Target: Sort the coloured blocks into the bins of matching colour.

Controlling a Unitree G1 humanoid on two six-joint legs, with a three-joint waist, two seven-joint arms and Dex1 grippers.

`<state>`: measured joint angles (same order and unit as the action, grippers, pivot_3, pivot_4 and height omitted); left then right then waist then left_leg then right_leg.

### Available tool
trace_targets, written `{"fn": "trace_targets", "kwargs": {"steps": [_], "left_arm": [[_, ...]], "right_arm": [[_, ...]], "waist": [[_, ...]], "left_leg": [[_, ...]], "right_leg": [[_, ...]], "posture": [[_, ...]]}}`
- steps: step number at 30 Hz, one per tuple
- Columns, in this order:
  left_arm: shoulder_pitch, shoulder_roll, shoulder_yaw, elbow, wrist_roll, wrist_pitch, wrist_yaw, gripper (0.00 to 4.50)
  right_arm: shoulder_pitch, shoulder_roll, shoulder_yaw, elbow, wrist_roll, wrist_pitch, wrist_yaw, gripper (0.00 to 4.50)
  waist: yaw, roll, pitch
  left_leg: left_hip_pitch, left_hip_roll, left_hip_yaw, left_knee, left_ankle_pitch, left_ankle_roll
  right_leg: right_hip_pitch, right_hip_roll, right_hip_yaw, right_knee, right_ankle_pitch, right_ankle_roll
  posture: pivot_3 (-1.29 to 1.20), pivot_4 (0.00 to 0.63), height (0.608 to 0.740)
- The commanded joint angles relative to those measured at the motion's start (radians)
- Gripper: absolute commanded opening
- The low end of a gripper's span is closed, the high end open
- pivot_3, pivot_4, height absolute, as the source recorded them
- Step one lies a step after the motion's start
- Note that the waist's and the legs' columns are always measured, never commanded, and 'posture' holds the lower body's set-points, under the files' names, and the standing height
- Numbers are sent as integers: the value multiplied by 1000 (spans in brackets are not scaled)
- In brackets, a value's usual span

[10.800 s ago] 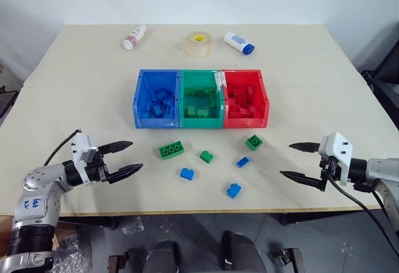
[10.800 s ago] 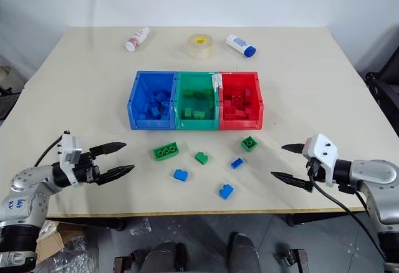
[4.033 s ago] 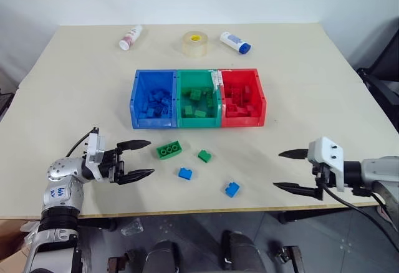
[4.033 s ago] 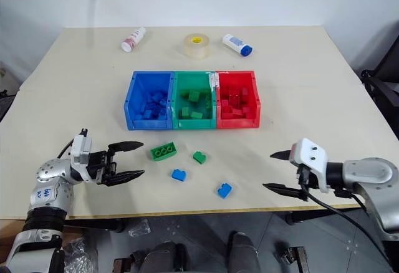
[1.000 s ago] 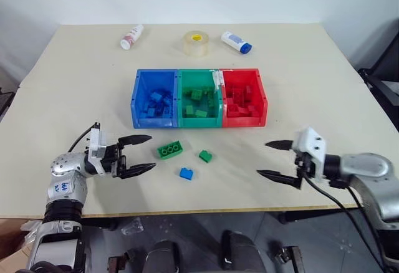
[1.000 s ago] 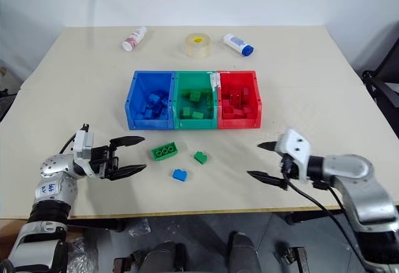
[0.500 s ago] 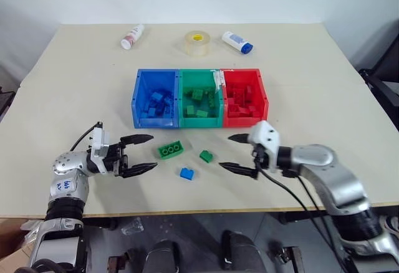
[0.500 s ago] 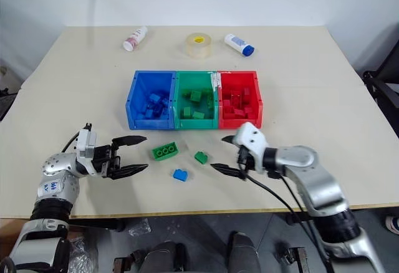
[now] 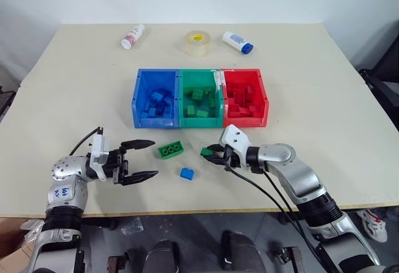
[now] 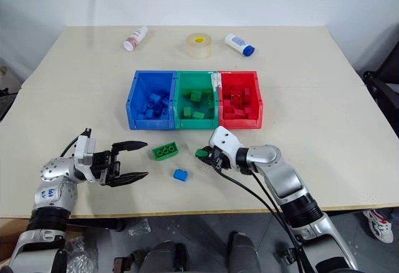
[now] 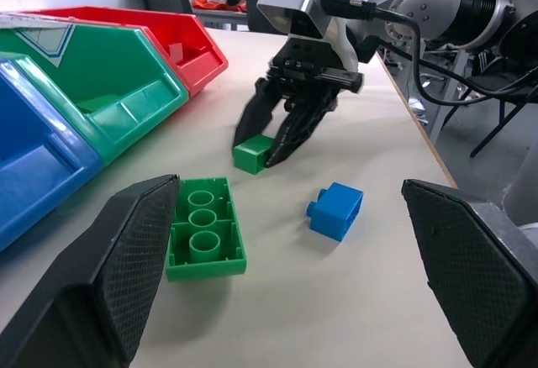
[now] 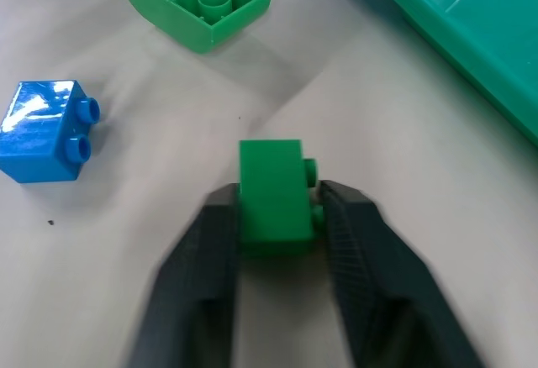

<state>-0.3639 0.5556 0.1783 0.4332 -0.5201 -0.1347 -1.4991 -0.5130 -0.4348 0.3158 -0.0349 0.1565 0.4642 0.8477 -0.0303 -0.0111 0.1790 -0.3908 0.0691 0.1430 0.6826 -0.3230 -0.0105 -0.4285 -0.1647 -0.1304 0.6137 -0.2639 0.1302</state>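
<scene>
Bins: three joined open-topped plastic bins point(image 9: 201, 123) in a row, mid-table – blue, green, red; each w/ bricks of its own colour inside already.
Left on table: 3 bricks – long green studded plastic brick point(image 9: 170, 150), small green studded plastic brick point(image 12: 273, 187), small blue studded plastic brick point(image 9: 186, 173); all in front of bins, nearer the robot.
Progress: most sorted, judging by bin contents; approx 3 to go, 2 green + 1 blue.
Right gripper point(image 9: 213, 154): two black fingers closed on the small green brick, one per side, brick at the table or barely off it – can't tell which. Sits in front of green/red bin join.
Left gripper point(image 9: 141, 159): fingers spread wide, holds nothing, touches nothing; hovers near long green brick, apart from it.
Step in hand: prob. lift small green brick, carry to green bin.
Not task items: two small white bottles point(image 9: 133, 36) + tape roll point(image 9: 197, 42) at far edge.
</scene>
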Motion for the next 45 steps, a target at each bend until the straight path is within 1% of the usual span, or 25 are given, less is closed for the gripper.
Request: {"fn": "trace_targets", "kwargs": {"steps": [1, 4, 7, 8, 14, 16, 18, 21, 24, 25, 27, 32, 35, 38, 42, 44, 45], "left_arm": [[17, 5, 17, -41, -22, 4, 0, 4500], [21, 4, 18, -46, -22, 5, 3, 4500], [23, 2, 18, -48, -21, 5, 6, 4500], [23, 1, 18, -49, -21, 6, 6, 4500], [12, -8, 14, -36, -16, -2, 8, 4500], [7, -11, 12, -33, -15, -5, 8, 4500], [4, -14, 12, -31, -15, -9, 7, 4500], [3, -13, 14, -27, -15, -13, 3, 4500], [4, -12, 15, -23, -15, -16, -2, 4500], [3, -11, 15, -21, -16, -16, -3, 4500], [0, -11, 13, -14, -14, -17, -7, 4500], [-19, -13, 8, 11, -10, -21, -15, 4500], [-25, -10, 8, 21, -9, -22, -18, 4500], [-6, -1, 14, 3, -8, -19, -13, 4500], [64, 24, 41, -68, -9, -9, 38, 4500], [100, 30, 56, -108, -14, 1, 71, 4500], [159, 34, 73, -167, -12, 11, 111, 4500]], "right_arm": [[-20, -5, -47, -93, 38, 2, 16, 873], [-67, 10, -88, -124, 71, 25, 6, 873], [-156, 41, -123, -62, 63, -2, -35, 873], [-185, 50, -127, -26, 51, -14, -48, 873], [-394, 124, -137, 337, -43, -176, -148, 873], [-447, 145, -140, 447, -72, -227, -185, 1607], [-470, 158, -142, 497, -85, -257, -196, 2271], [-460, 160, -147, 477, -78, -272, -172, 3247], [-436, 147, -149, 435, -71, -265, -148, 4319], [-426, 141, -150, 419, -69, -261, -140, 4471], [-393, 120, -154, 365, -60, -242, -112, 4471], [-237, 12, -153, 116, 22, -154, 37, 4471], [-105, -94, -179, -44, 98, -117, 143, 4471], [54, -225, -243, -159, 198, -135, 282, 4471], [181, -331, -319, -150, 267, -200, 416, 4471], [196, -352, -329, -127, 275, -223, 450, 4471], [191, -360, -334, -106, 284, -225, 470, 4471]], "waist": [[0, 0, 0], [-1, 0, 0], [-2, 0, 0], [-2, 0, 0], [-5, 0, 0], [-6, 0, 0], [-9, 0, 0], [-14, 0, 0], [-23, 0, 0], [-25, 0, 0], [-26, 0, 0], [-22, 0, 0], [-19, 0, 0], [-7, 0, 0], [-7, 0, 0], [-8, 0, 0], [-8, 0, 0]], "left_leg": [[0, 0, 0, 0, 0, 0], [0, 0, 0, 0, 0, 0], [0, 0, 0, 0, 0, 0], [0, 0, 0, 0, 0, 0], [0, 0, 1, 0, 0, 0], [0, 0, 1, 0, 0, 0], [0, 0, 1, 0, 0, 0], [0, 0, 1, -1, 0, 0], [0, 0, 1, -1, 0, 0], [0, 0, 1, -1, 0, 0], [0, 0, 1, -1, 0, 0], [0, 0, 1, -1, 0, 0], [0, 0, 0, -1, 0, 0], [0, 0, 0, -1, 0, 1], [1, 0, 2, -1, -1, 1], [2, 1, 2, -1, -1, 1], [2, 1, 2, -1, -1, 1]], "right_leg": [[0, 0, 0, 0, 0, 0], [0, 0, 0, 0, 0, 0], [0, 0, 0, 0, 0, 0], [0, 0, 0, 1, 0, 0], [0, 0, 0, 1, 0, 0], [0, 0, 0, 1, 0, 0], [0, 0, 0, 1, 0, 0], [0, 0, 0, 0, 0, 0], [0, 0, 0, 0, 0, 0], [0, 0, 0, 0, 0, 0], [0, 0, 0, 1, 0, 0], [0, 0, 0, -1, 0, 0], [0, 0, 0, -1, 0, 0], [0, 0, 0, -2, 0, 0], [1, 0, 1, -3, 0, 1], [1, 0, 1, -2, 0, 1], [1, 0, 1, -2, 0, 1]], "posture": [[0, 150, 740], [0, 150, 740], [0, 150, 740], [0, 150, 740], [0, 150, 740], [0, 150, 740], [0, 150, 740], [0, 150, 740], [0, 150, 740], [0, 150, 740], [0, 150, 740], [0, 150, 740], [0, 150, 740], [0, 150, 740], [0, 150, 740], [0, 150, 740], [0, 150, 740]]}}
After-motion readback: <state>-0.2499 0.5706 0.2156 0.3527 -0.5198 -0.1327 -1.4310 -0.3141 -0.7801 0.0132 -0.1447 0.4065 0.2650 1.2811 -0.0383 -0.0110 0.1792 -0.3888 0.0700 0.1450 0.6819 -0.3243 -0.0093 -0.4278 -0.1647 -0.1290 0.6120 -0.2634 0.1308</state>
